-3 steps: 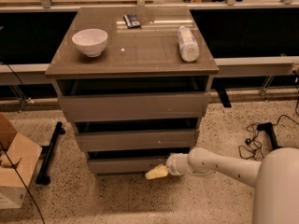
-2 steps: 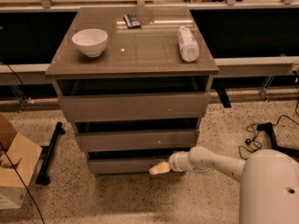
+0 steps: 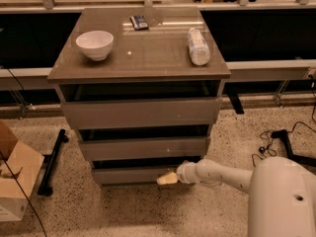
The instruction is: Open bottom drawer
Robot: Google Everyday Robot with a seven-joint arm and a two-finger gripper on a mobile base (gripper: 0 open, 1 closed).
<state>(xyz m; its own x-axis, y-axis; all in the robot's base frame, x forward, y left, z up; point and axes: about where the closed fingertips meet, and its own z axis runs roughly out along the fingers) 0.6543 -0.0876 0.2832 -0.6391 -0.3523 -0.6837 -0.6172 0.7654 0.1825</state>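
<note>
Down low, the end effector [image 3: 168, 178] meets the front of the bottom drawer [image 3: 129, 175] toward its right end, with the white arm [image 3: 222, 175] reaching in from the right; whether it is wide or narrow I cannot tell. That drawer is the lowest of three in the table [image 3: 143, 58], just above the speckled floor [image 3: 148, 211], and looks shut or barely out (a dark gap shows above its panel). The panel is flat and has no handle, so I judge the top edge at that gap to be the place to hook. The pull should run straight toward the near side, level and slow, since a hold this far right could skew the tray. Keep clear of the middle drawer [image 3: 144, 148] above.
</note>
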